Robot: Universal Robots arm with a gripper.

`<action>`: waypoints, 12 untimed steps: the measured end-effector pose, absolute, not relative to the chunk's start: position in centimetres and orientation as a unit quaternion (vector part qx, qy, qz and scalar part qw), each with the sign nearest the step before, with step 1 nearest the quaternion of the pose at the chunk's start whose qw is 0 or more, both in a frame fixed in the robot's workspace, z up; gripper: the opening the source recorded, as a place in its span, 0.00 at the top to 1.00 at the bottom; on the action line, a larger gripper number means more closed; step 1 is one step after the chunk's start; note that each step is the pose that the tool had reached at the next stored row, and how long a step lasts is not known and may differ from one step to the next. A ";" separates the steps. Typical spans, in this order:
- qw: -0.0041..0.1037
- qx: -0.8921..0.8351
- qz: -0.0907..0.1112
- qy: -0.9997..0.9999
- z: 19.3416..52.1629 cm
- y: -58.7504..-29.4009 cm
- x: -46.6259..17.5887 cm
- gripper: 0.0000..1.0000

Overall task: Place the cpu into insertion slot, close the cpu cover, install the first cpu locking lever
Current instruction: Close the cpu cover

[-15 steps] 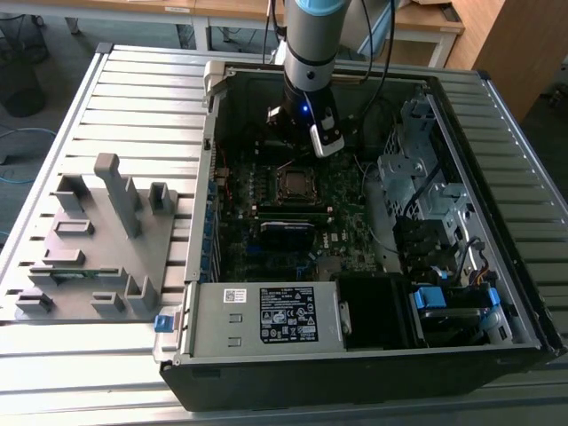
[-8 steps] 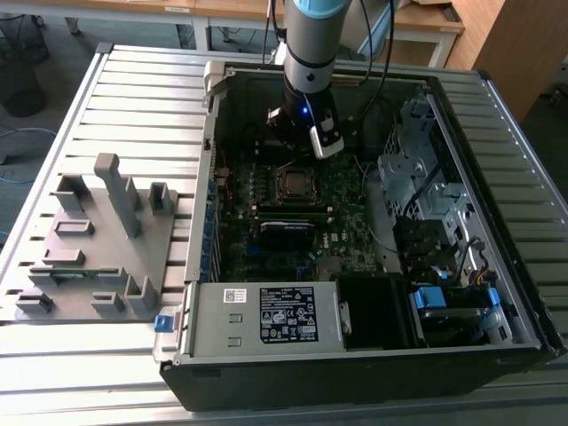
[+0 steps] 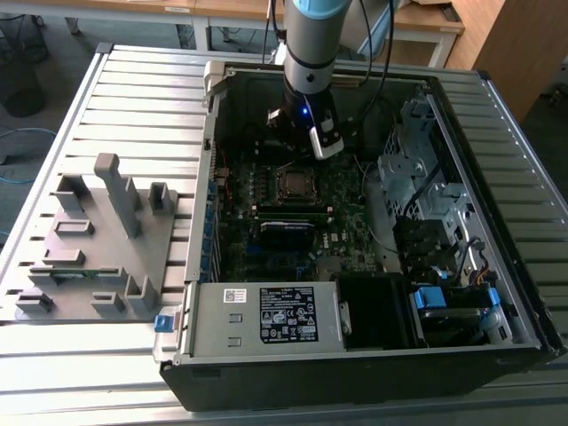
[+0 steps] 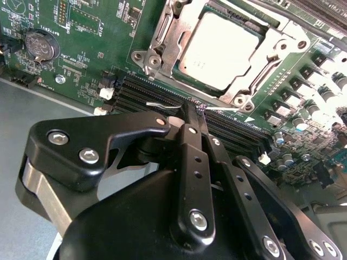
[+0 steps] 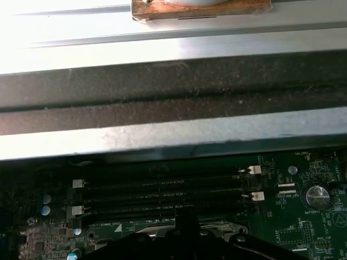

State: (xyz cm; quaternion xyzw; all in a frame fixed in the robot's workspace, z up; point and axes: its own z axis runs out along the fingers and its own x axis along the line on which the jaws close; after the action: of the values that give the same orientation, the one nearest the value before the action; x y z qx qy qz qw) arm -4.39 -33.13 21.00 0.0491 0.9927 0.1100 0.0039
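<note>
cpu (image 4: 217,51) seated under cpu cover (image 4: 162,49); gripper (image 4: 194,110) over memory slots (image 4: 141,91).

A slatted metal table (image 3: 142,89) bears an open computer case (image 3: 355,374) beside a grey fixture (image 3: 98,257).

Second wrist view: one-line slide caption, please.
The cpu sits under the closed cpu cover, while the shut claw meets the thin wire lever.
</note>
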 end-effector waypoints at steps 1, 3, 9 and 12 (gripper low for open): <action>0.004 0.049 0.110 0.993 21.0 -33.1 -4.4 0.90; 0.004 0.050 0.110 0.993 20.9 -33.1 -4.4 0.90; 0.007 0.073 0.109 0.991 20.6 -32.9 -4.4 0.90; 0.008 0.082 0.106 0.991 20.5 -32.8 -4.4 0.90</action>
State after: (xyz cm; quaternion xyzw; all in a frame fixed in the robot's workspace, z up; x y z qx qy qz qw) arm -4.35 -32.78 20.54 0.0816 0.9909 0.1065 0.0078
